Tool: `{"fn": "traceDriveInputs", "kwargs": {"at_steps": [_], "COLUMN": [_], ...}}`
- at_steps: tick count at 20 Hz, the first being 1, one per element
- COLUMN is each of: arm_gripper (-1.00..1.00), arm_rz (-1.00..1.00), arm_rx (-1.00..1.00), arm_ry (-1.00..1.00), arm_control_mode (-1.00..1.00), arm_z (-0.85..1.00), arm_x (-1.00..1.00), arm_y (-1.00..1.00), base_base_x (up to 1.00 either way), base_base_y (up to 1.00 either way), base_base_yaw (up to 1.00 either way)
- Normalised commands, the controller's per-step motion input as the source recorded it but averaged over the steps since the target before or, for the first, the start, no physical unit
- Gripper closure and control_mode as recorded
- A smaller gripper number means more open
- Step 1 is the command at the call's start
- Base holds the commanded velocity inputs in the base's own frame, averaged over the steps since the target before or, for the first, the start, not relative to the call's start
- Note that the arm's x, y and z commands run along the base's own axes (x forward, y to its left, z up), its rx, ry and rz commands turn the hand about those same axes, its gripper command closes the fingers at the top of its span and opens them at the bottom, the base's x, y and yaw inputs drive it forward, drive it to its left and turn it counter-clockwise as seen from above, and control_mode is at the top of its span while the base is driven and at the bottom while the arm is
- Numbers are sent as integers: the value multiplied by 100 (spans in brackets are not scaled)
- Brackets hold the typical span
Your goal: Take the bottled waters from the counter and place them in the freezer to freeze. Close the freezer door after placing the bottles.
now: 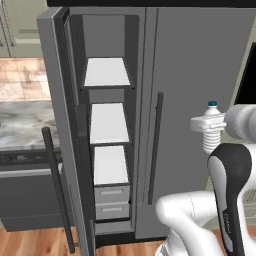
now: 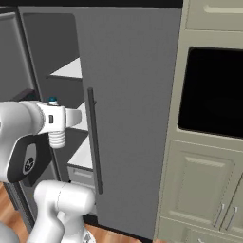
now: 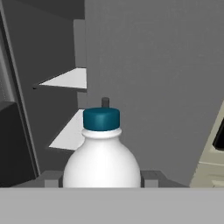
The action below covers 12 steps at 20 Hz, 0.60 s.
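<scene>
bottle: white, teal cap, clamped upright in gripper | freezer: door open, white shelves bare

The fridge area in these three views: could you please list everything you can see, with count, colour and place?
freezer: one, dark inside, left compartment of the grey refrigerator, open
shelves: three, white, stacked in the freezer
drawers: two, grey, below the shelves
freezer door: one, grey, swung open to the left
refrigerator door: one, grey, shut, long dark handle
counter: one, grey marbled, left of the freezer
dishwasher: one, black-fronted, under the counter
wall oven: one, black window, in beige cabinets on the right
bottle: one, whitish with a dark teal cap, upright in the gripper
gripper: one, white, shut on the bottle, before the refrigerator door
</scene>
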Motion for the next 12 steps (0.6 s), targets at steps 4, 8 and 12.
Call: {"fn": "traceDriveInputs", "kwargs": {"at_steps": [4, 8, 12], "arm_gripper": [100, 100, 100], "arm_rz": [0, 0, 0], "arm_rx": [0, 0, 0], "arm_ry": [0, 0, 0], "arm_control_mode": [100, 100, 100], "arm_z": [0, 0, 0], "arm_x": [0, 0, 0], "arm_y": [0, 0, 0], "base_base_x": [0, 9, 30], "base_base_y": [4, 9, 3], "base_base_yaw": [0, 0, 0]}}
